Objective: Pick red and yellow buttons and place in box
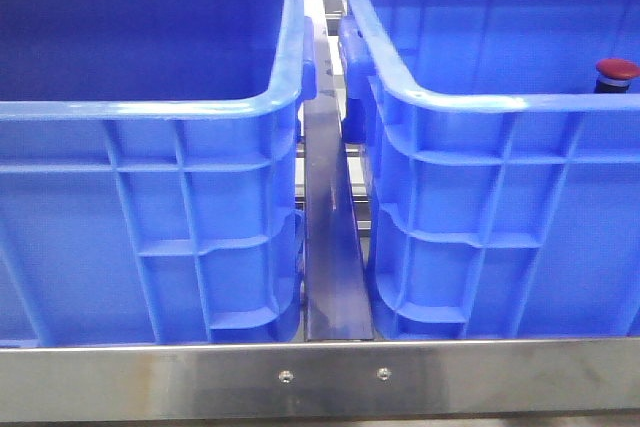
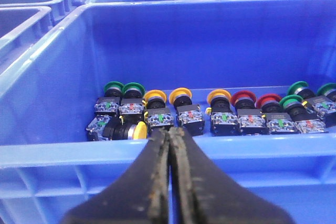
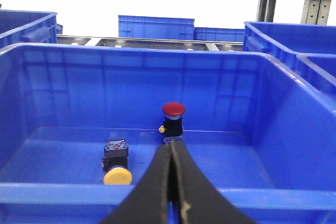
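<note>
In the right wrist view a blue box point(image 3: 131, 193) holds a red-capped button point(image 3: 173, 117) standing upright and a yellow-capped button point(image 3: 117, 168) lying on its side. My right gripper point(image 3: 172, 146) is shut and empty, above the box's near rim, in line with the red button. The red cap also shows inside the right crate point(image 1: 480, 107) in the front view point(image 1: 617, 70). In the left wrist view my left gripper point(image 2: 170, 132) is shut and empty over the near rim of another blue crate point(image 2: 52, 153) holding several buttons, among them yellow ones point(image 2: 155, 97) and red ones point(image 2: 243, 98). Neither gripper shows in the front view.
A second blue crate point(image 1: 150, 107) stands at the front left, its floor hidden. A metal divider point(image 1: 335, 247) runs between the two crates, a steel rail point(image 1: 330, 377) along the front. Green-capped buttons point(image 2: 113, 87) lie among the others. More blue crates point(image 3: 155, 27) stand behind.
</note>
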{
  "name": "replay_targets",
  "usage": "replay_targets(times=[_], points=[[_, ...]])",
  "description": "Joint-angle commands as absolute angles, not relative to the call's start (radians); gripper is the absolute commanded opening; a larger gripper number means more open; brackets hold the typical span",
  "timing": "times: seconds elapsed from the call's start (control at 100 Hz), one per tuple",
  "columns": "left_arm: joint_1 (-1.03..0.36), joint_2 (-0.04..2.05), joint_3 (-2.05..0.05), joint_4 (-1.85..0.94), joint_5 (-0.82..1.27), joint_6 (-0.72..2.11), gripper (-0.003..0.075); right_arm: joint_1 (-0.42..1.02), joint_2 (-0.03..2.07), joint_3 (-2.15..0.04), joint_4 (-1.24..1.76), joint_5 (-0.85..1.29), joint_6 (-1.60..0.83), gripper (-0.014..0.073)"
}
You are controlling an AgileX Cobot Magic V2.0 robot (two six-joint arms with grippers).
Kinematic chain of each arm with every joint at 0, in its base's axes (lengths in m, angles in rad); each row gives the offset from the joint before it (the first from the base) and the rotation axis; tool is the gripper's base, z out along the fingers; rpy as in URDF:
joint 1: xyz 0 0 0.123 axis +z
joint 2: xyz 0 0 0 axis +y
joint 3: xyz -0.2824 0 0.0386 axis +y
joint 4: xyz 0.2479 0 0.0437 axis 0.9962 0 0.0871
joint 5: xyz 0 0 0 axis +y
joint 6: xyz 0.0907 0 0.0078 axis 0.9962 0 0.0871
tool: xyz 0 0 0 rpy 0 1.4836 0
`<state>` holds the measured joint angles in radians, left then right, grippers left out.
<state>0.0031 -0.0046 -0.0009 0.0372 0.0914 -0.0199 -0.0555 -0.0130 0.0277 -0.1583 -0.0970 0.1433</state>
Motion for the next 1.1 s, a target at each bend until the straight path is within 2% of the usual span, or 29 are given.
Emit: replay_targets(times=[0.0,0.2,1.09], points=[[0.005,-0.036,0.019,0.029,0.011,-0.032,-0.002,-0.054,-0.032,0.034,-0.136,-0.173,0.128,-0.0093],[0.005,-0.036,0.019,0.029,0.011,-0.032,-0.002,-0.054,-0.032,0.034,-0.062,-0.146,0.065,-0.0093],[0.005,-0.036,0.019,0.029,0.011,-0.032,-0.002,-0.054,-0.032,0.034,-0.061,-0.146,0.065,-0.0093]])
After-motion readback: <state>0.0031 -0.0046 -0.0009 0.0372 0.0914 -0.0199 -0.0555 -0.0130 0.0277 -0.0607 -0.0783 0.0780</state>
